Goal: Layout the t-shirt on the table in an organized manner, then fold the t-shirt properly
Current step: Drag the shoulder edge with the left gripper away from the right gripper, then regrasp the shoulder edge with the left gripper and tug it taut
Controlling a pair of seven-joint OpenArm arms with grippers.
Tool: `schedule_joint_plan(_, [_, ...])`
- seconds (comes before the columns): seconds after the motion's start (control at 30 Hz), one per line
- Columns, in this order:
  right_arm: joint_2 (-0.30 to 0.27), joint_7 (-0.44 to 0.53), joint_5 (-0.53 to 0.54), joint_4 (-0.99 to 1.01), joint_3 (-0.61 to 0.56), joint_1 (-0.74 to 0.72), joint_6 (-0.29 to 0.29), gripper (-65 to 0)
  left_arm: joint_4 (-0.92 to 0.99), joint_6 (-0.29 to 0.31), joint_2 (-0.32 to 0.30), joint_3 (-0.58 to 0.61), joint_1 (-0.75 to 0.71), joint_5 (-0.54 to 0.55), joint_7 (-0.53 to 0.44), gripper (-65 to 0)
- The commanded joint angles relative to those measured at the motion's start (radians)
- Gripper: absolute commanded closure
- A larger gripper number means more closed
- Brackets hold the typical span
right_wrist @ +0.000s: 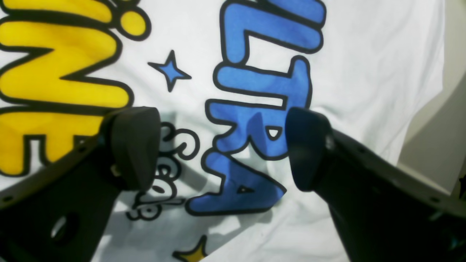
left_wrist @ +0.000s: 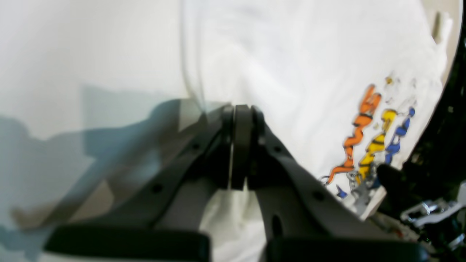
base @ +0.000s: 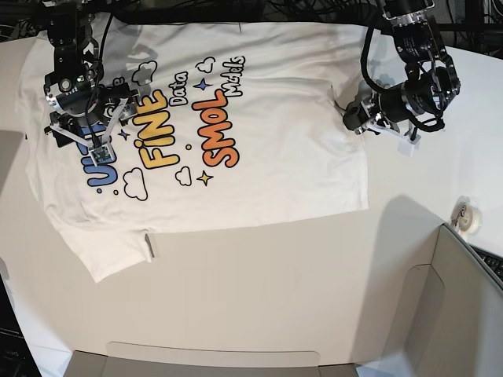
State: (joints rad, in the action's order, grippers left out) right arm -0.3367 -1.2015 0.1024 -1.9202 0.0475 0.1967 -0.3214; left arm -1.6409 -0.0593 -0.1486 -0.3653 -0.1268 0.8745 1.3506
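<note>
A large white smooth table [base: 259, 283] with a curved edge fills the base view, cables and dark equipment crowding its far edge and a grey-beige box panel [base: 464, 290] rising at its near right corner. The white short-sleeved cotton t-shirt [base: 291, 149] with the colourful cartoon print lies spread print-up over the far left part of the table, its body flat, its hem running along the right side and one sleeve [base: 110, 251] reaching towards the near edge.

The left gripper [left_wrist: 240, 120] sits at the hem side of the shirt, about midway along that edge. Its jaws are pressed together, and the left wrist view shows them right at the fabric's border; whether a thin fold of hem is caught between them cannot be told. The right gripper [right_wrist: 222, 149] hangs over the chest print near the table's far left corner, fingers spread wide on either side of the blue "ULTRA" lettering [right_wrist: 262, 109], holding nothing.

The layout step looks nearly finished: the cloth is mostly flat, with only mild wrinkling near the hem. The work seems to be passing from smoothing to folding. The next move likely calls for the left gripper to open and pull away from the hem, leaving the shirt lying flat
</note>
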Motion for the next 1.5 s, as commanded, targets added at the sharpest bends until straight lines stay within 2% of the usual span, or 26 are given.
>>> schedule_joint_plan(0.0, [-0.011, 0.008, -0.008, -0.014, 0.005, -0.01, 0.001, -52.2, -0.006, 0.0, -0.012, 0.007, 0.011, 0.019, -0.006, 0.0])
schedule_joint_plan(0.17, [-0.011, 0.008, -0.01, -0.012, 0.005, -0.007, 0.001, -52.2, -0.005, -0.009, -0.021, 0.021, 0.002, 0.015, -0.006, 0.0])
schedule_joint_plan(0.3, [-0.014, 0.008, -0.01, -0.011, 0.005, -0.004, 0.003, -52.2, -0.005, -0.02, -0.098, 0.022, -0.006, 0.001, -0.007, 0.0])
schedule_joint_plan(0.37, [-0.015, 0.008, -0.01, 0.014, 0.005, -0.004, 0.003, -52.2, -0.005, -0.057, -0.136, 0.022, -0.006, -0.03, -0.016, 0.0])
schedule_joint_plan(0.53, [-0.017, 0.013, -0.01, 0.075, 0.005, -0.004, 0.003, -52.2, -0.006, -0.069, -0.184, 0.022, -0.006, -0.067, -0.046, 0.0])
schedule_joint_plan(0.63, [-0.017, 0.013, -0.01, 0.075, 0.005, -0.004, 0.003, -52.2, -0.008, -0.069, -0.2, 0.022, -0.001, -0.07, -0.047, 0.0])
schedule_joint_plan(0.8, [-0.019, 0.013, -0.01, 0.077, 0.005, -0.004, 0.003, -52.2, -0.008, -0.072, -0.214, 0.022, 0.091, -0.073, -0.049, 0.0])
schedule_joint_plan(0.93, [-0.017, 0.013, -0.01, 0.08, 0.005, -0.004, 0.003, -52.2, -0.008, -0.072, -0.225, 0.021, 0.161, -0.143, -0.047, 0.0])
schedule_joint_plan(1.03, [-0.015, 0.013, -0.01, 0.08, 0.005, -0.004, 0.003, -52.2, -0.011, -0.066, -0.23, 0.01, 0.158, -0.143, -0.04, 0.0])
schedule_joint_plan(1.1, [-0.017, 0.013, -0.01, 0.08, 0.005, -0.007, 0.003, -52.2, -0.012, -0.063, -0.245, -0.001, 0.115, -0.097, -0.038, -3.8])
schedule_joint_plan(1.17, [-0.019, 0.015, -0.01, 0.08, 0.005, -0.009, 0.001, -52.2, -0.017, -0.063, -0.276, -0.056, 0.039, 0.018, -0.044, -12.1])
schedule_joint_plan(1.27, [-0.019, 0.015, -0.01, 0.08, 0.005, -0.01, 0.0, -52.2, -0.017, -0.063, -0.277, -0.189, -0.072, 0.239, -0.033, -23.3])
schedule_joint_plan(1.37, [-0.014, 0.015, -0.01, 0.08, 0.005, -0.012, 0.0, -52.2, -0.018, -0.063, -0.279, -0.314, -0.185, 0.437, -0.003, -25.0])
schedule_joint_plan(1.47, [-0.014, 0.015, -0.01, 0.081, 0.005, -0.012, 0.0, -52.2, -0.018, -0.049, -0.279, -0.384, -0.279, 0.581, 0.025, -24.6])
